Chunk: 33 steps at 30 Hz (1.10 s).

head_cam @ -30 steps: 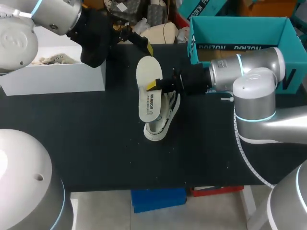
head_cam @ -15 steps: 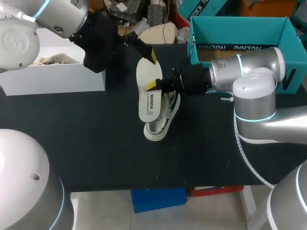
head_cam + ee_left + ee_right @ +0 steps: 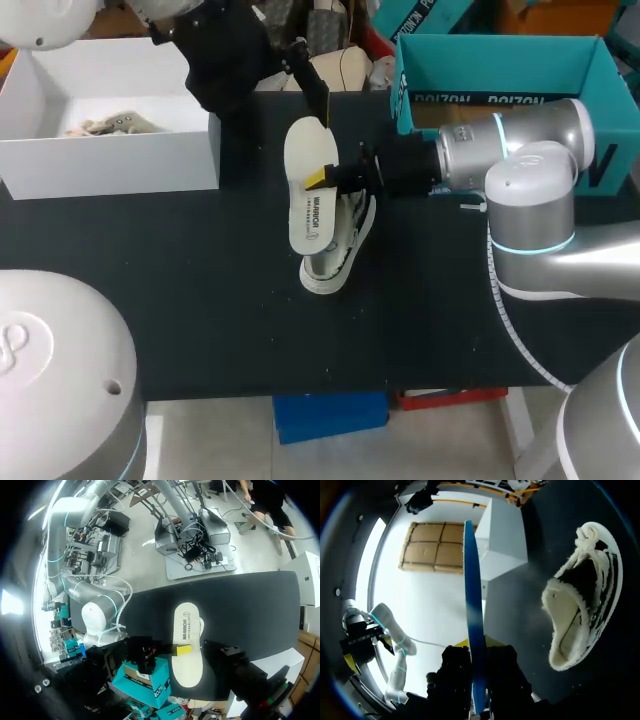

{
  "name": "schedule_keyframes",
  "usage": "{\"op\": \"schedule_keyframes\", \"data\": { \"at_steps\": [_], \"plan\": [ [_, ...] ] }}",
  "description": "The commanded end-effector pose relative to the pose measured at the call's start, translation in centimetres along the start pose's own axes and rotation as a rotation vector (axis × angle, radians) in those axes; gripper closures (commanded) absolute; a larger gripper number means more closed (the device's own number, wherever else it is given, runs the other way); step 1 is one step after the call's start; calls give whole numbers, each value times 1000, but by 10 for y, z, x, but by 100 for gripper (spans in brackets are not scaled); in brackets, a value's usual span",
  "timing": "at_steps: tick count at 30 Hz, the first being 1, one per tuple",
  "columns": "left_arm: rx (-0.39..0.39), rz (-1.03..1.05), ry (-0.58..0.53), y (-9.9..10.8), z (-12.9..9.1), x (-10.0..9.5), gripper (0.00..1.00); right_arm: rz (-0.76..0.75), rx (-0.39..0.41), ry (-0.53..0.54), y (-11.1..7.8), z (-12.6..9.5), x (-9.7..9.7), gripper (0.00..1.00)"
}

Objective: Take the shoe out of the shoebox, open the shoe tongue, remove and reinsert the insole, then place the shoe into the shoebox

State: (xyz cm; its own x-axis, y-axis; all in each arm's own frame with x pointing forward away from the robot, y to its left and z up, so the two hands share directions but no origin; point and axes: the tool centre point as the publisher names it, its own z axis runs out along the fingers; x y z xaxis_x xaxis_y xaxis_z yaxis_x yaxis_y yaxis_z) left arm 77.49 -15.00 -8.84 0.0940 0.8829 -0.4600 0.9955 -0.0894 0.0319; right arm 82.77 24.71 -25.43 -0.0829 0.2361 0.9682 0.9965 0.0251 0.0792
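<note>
My right gripper (image 3: 318, 180) is shut on the edge of a white insole (image 3: 308, 190) and holds it roughly level above the table. In the right wrist view the insole (image 3: 474, 605) runs thin, with a blue underside, up from between the fingers of the right gripper (image 3: 479, 647). The white and black shoe (image 3: 338, 258) lies on the black table under the insole; beside the gripper its mouth (image 3: 580, 595) gapes. My left gripper (image 3: 318, 98) hangs open just behind the insole's far end, not touching it. From there the insole (image 3: 186, 645) shows flat. The teal shoebox (image 3: 500, 60) stands at the back right.
A white open box (image 3: 110, 150) with crumpled paper stands at the back left of the black table (image 3: 200, 300). My right arm (image 3: 500, 150) lies along the table in front of the teal shoebox.
My left arm has swung right and back, uncovering the white box, and its gripper has come nearer the insole's far end. The right gripper, insole and shoe have not moved.
</note>
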Motion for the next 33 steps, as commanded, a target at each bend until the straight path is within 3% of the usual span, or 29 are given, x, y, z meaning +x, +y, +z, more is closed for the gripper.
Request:
{"op": "schedule_keyframes", "data": {
  "at_steps": [1,5,16,33],
  "plan": [
    [-12,5,-6,-4,5,1,0,0,-2,-1,0,2,0,100],
    [-5,-5,2,-11,13,7,0,0,-2,-1,0,2,0,100],
    [-27,-36,196,-18,28,17,0,0,-2,-1,0,2,0,100],
    [1,-33,216,-15,74,37,0,0,-2,-1,0,2,0,100]
  ]
}}
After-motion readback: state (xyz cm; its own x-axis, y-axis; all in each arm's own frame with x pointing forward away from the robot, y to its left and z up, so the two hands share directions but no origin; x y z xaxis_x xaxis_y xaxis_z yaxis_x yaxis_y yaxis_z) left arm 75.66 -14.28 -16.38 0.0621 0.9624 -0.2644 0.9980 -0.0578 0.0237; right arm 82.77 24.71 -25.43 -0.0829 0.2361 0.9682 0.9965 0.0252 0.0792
